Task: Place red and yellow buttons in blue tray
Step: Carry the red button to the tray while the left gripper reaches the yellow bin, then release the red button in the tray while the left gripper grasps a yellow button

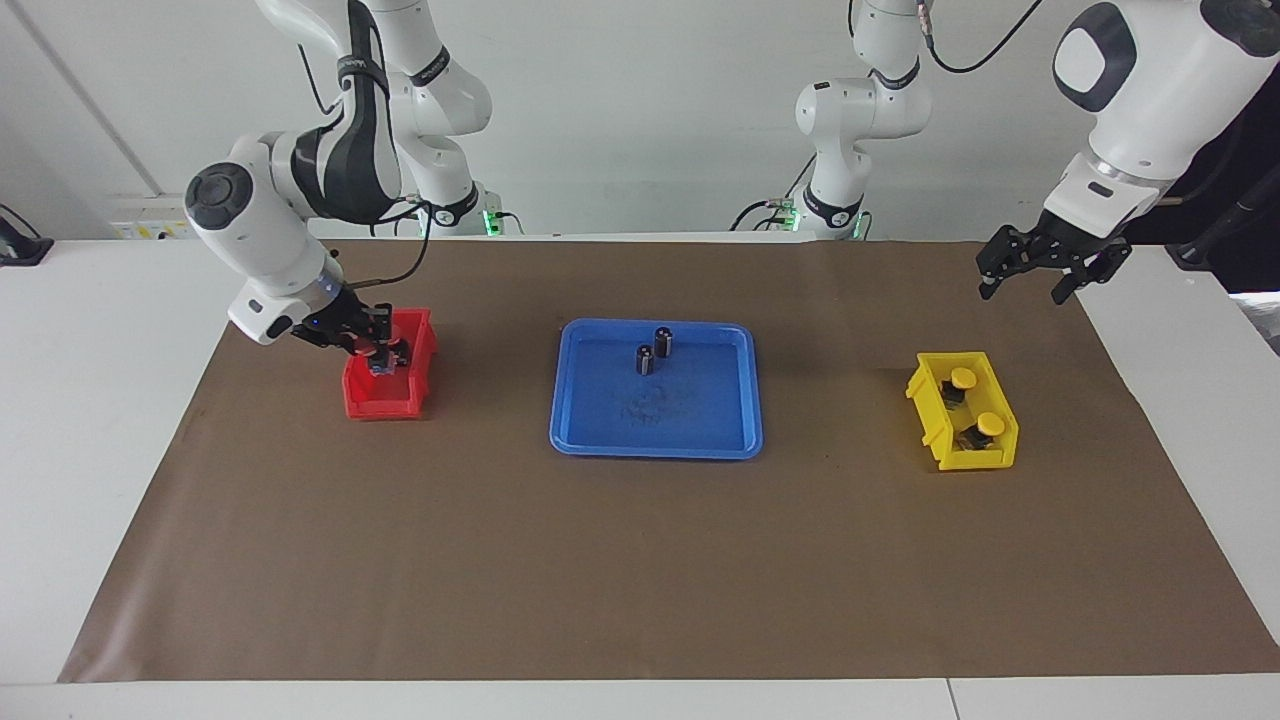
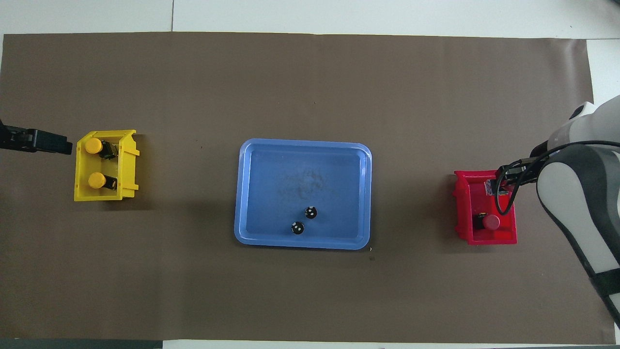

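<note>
Writing first: the only lettering I can spot is on the black strap round the R arm [image 1: 350,75], too small to read.

R gripper [image 1: 378,356] hangs just above the red bin [image 1: 385,405], over the end farther from the robots. It's clenched on what looks like a red btn [image 1: 372,347]: a bit of red and a black base poke out between the fingertips. Can't tell which way that one points.

2nd red btn [image 2: 490,221] is in the same bin, below the R gripper and a bit closer to the robots. It lies on its side, long axis along the table's length, cap aimed at the R arm's end, black base toward the tray.

L gripper [image 1: 1035,275] waits up in the air over the mat [image 1: 600,560] near its edge, fingers spread, nothing in them. The yellow bin [image 1: 975,460] sits near it, lower down and slightly closer to the robots. Inside are 2 yellow btns, one [image 1: 963,377] closer to the L gripper and one [image 1: 991,424] further off. Both are tipped over, long axes roughly along the table's length, caps toward the L arm's end.

Blue tray [image 1: 655,452] lies between the two grippers, well apart from both. It holds 2 dark cylinders [image 1: 663,342], upright, near each other at the robots' end. No btns in it yet.
</note>
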You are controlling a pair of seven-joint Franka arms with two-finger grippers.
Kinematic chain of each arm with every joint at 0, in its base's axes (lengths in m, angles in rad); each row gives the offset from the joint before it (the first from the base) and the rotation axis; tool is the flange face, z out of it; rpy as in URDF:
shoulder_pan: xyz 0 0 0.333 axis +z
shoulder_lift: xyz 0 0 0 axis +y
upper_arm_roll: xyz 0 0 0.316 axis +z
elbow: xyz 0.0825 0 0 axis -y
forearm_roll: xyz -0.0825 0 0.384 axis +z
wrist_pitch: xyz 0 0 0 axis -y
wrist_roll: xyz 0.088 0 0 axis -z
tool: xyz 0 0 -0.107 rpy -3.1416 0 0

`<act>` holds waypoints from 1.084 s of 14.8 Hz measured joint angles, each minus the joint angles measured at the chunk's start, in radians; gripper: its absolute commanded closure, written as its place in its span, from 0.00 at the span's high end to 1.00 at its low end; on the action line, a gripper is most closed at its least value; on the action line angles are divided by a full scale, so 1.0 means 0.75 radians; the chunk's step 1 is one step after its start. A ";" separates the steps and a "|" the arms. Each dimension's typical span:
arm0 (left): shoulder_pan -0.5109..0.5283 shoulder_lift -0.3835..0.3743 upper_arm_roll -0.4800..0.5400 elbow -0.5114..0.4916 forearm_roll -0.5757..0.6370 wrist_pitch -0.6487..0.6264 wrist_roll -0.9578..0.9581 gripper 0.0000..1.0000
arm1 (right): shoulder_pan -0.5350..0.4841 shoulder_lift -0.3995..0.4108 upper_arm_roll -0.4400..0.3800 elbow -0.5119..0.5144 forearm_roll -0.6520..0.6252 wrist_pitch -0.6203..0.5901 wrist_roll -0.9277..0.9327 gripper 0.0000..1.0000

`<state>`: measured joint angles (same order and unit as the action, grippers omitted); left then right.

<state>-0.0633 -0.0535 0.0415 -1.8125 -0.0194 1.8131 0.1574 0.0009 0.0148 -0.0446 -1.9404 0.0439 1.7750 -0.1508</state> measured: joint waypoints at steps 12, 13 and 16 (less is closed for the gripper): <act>0.069 0.391 0.001 -0.135 0.000 0.551 -0.021 0.76 | 0.752 0.397 0.020 0.407 0.068 0.216 0.941 0.25; 0.081 0.394 0.002 -0.134 0.000 0.552 -0.031 0.76 | 0.781 0.431 0.019 0.402 0.068 0.246 0.961 0.25; 0.094 0.394 0.001 -0.131 0.000 0.551 -0.074 0.76 | 0.806 0.489 0.016 0.371 0.068 0.326 0.972 0.25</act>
<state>0.0069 0.2419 0.0424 -1.9106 -0.0196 2.2263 0.1020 0.6054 0.3813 -0.0324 -1.6622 0.0946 2.0192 0.5783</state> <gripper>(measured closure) 0.238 0.586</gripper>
